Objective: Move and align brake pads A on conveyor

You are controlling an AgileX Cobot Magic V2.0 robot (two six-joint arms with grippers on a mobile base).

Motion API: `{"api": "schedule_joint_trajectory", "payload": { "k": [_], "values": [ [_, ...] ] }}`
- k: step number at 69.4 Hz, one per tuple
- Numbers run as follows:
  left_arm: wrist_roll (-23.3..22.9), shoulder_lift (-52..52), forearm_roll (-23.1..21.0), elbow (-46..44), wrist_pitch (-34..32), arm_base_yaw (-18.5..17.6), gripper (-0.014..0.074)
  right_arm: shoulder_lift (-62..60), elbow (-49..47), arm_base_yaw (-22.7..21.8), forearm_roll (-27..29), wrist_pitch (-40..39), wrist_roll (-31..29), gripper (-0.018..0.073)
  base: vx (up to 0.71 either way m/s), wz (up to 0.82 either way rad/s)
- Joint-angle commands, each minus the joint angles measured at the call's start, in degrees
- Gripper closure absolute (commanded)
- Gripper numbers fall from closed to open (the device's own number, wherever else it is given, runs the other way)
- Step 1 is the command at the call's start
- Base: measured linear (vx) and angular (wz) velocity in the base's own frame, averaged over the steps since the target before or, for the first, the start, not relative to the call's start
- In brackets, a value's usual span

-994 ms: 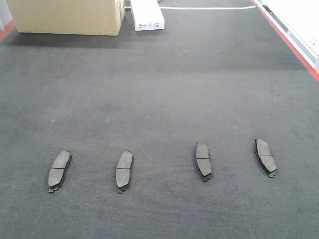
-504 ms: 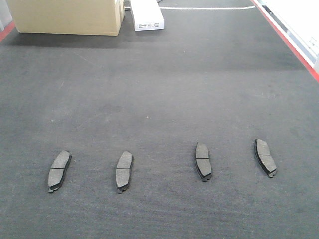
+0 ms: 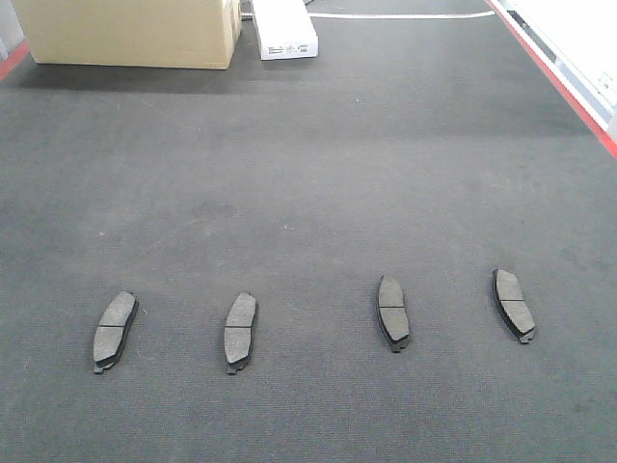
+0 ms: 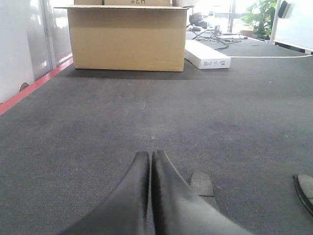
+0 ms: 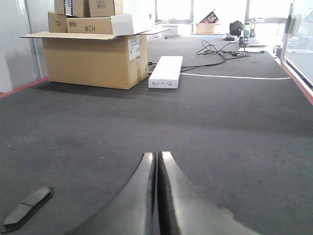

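Note:
Several brake pads A lie in a row across the near part of the conveyor (image 3: 318, 193), long sides pointing away from me: one at the far left (image 3: 116, 331), one left of centre (image 3: 241, 331), one right of centre (image 3: 393, 313), one at the right (image 3: 514, 304). Neither gripper shows in the front view. My left gripper (image 4: 150, 154) is shut and empty, well above the belt, with a pad (image 4: 203, 183) just right of its fingers and another pad (image 4: 305, 190) at the frame's edge. My right gripper (image 5: 157, 154) is shut and empty too, a pad (image 5: 27, 208) lying to its lower left.
A large cardboard box (image 3: 130, 31) and a flat white box (image 3: 284, 29) stand at the belt's far end. Red edge strips (image 3: 564, 92) run along the right side and the far left. Cables (image 5: 220, 51) lie beyond the white box.

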Motion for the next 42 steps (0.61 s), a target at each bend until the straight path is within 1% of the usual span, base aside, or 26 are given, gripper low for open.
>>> {"api": "schedule_joint_trajectory", "payload": {
  "k": [1,24,30,32,36,42],
  "values": [
    [-0.28,-0.83,-0.47,1.32,-4.1,-0.44,0.0602,0.52,-1.45,-0.13,-0.15,-4.42,-0.07,0.0569,0.0,0.0],
    [-0.28,-0.83,-0.47,1.32,-4.1,-0.44,0.0602,0.52,-1.45,-0.13,-0.15,-4.42,-0.07,0.0569,0.0,0.0],
    [-0.28,-0.83,-0.47,1.32,-4.1,-0.44,0.0602,0.52,-1.45,-0.2,-0.92,-4.41,-0.07,0.0569,0.0,0.0],
    [-0.28,-0.83,-0.47,1.32,-4.1,-0.44,0.0602,0.52,-1.45,-0.31,-2.52,-4.48,-0.53,0.0569,0.0,0.0],
    [-0.28,-0.83,-0.47,1.32,-4.1,-0.44,0.0602,0.52,-1.22,-1.51,-5.11,-4.48,-0.53,0.0569,0.0,0.0],
    [-0.28,-0.83,-0.47,1.32,-4.1,-0.44,0.0602,0.52,1.2,-5.32,-5.71,-5.51,-0.53,0.0569,0.0,0.0]
  ]
}}
